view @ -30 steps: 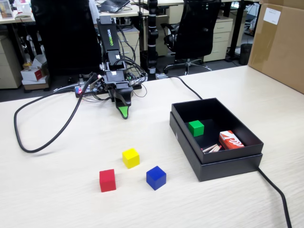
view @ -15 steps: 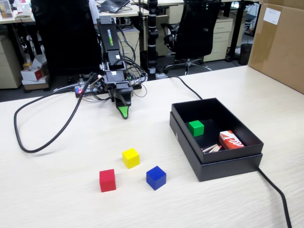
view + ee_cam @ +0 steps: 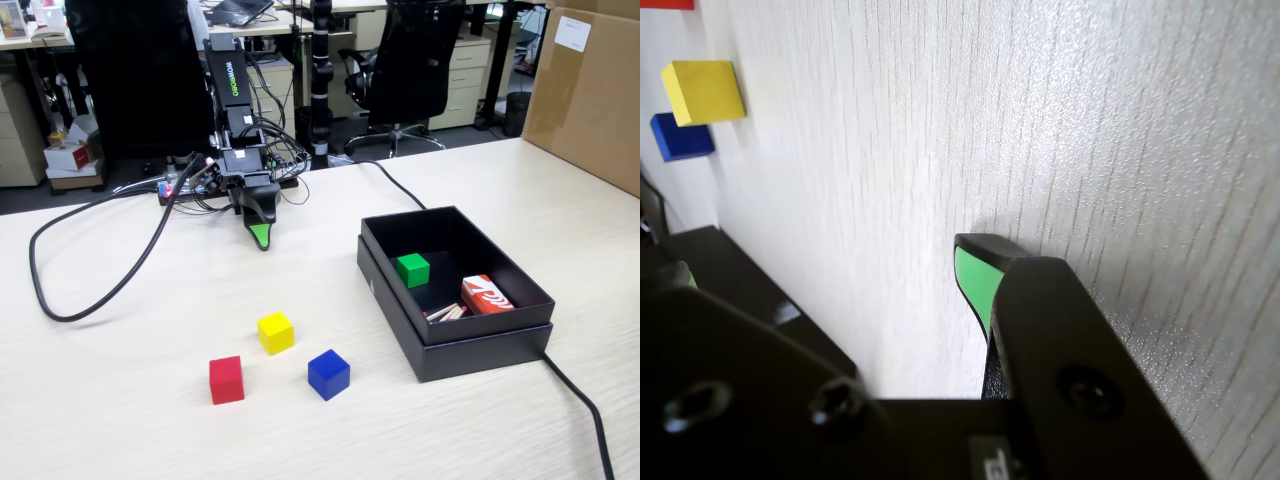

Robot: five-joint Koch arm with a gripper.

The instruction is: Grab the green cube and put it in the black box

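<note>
The green cube (image 3: 412,269) lies inside the black box (image 3: 450,345) at the right of the fixed view, near the box's left wall. My gripper (image 3: 261,238) stands well to the left of the box. It points down, with its green tip close to the table by the arm's base. Its jaws are shut with nothing between them. In the wrist view the gripper (image 3: 985,265) shows its green-faced finger just above bare tabletop. The black box (image 3: 750,300) sits at the lower left of that view.
A yellow cube (image 3: 275,332), a red cube (image 3: 226,379) and a blue cube (image 3: 328,374) stand on the table in front of the arm. A red-and-white packet (image 3: 486,295) lies in the box. A brown cardboard box (image 3: 590,90) stands at the back right. Black cables (image 3: 90,290) loop on the left.
</note>
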